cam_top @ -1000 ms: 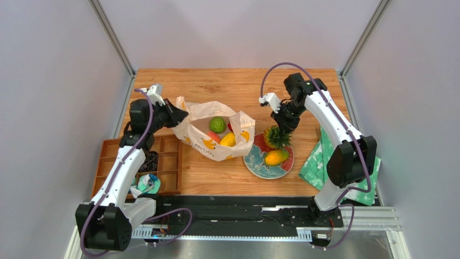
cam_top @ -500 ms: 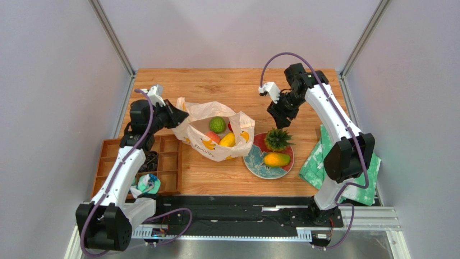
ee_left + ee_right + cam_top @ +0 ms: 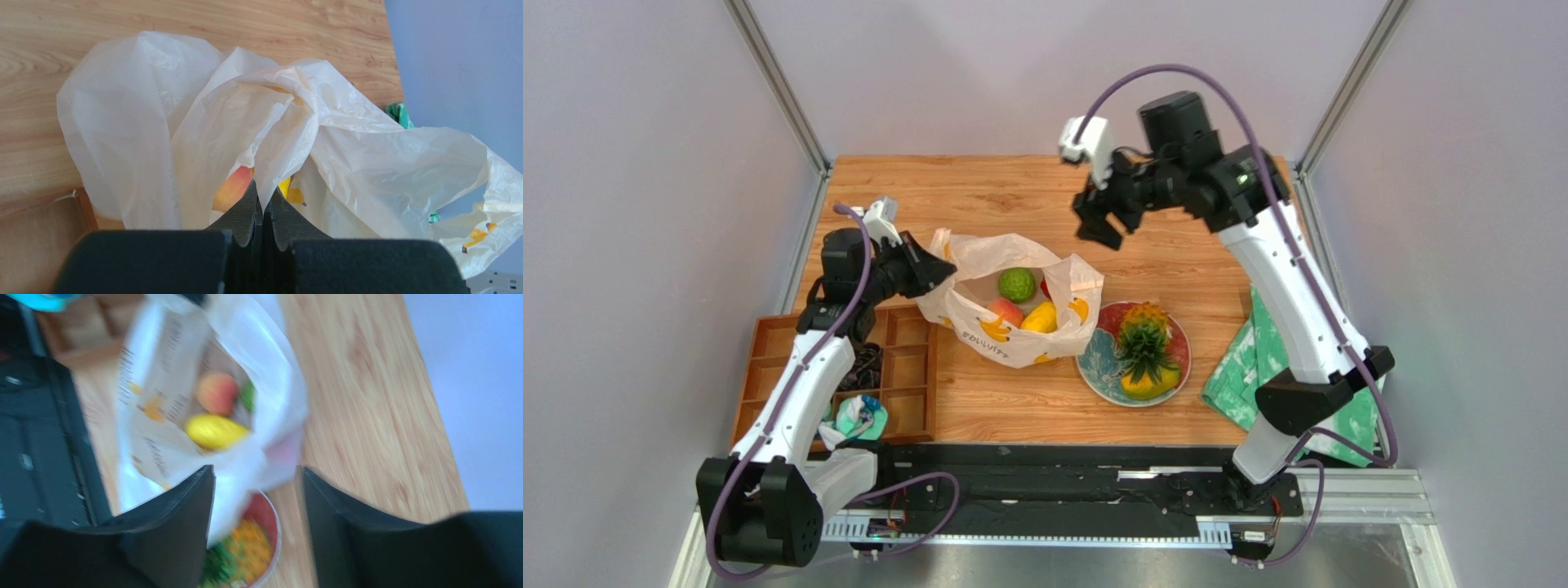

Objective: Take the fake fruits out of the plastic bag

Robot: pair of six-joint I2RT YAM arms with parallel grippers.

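Observation:
The white plastic bag (image 3: 1004,321) with printed bananas lies open at the table's middle. Inside show a bumpy green fruit (image 3: 1016,283), a pink-orange peach (image 3: 1005,311) and a yellow mango (image 3: 1041,319). My left gripper (image 3: 934,266) is shut on the bag's left edge; in the left wrist view (image 3: 264,199) a fold of plastic sits between the pads. A pineapple (image 3: 1145,341) and a mango (image 3: 1147,385) lie on a plate (image 3: 1100,359) right of the bag. My right gripper (image 3: 1102,214) is open and empty, raised behind the bag; its view shows the bag (image 3: 184,398), peach (image 3: 216,392) and mango (image 3: 215,430), blurred.
A wooden compartment tray (image 3: 897,368) sits at the left, with small items in it. A green-and-white patterned cloth (image 3: 1247,368) lies at the right table edge. Grey walls enclose the wooden table (image 3: 1014,196) on three sides.
My right gripper let go of the pineapple over the plate, then rose and swung left and back. The pineapple now lies over the mango on the plate. The left arm has not moved.

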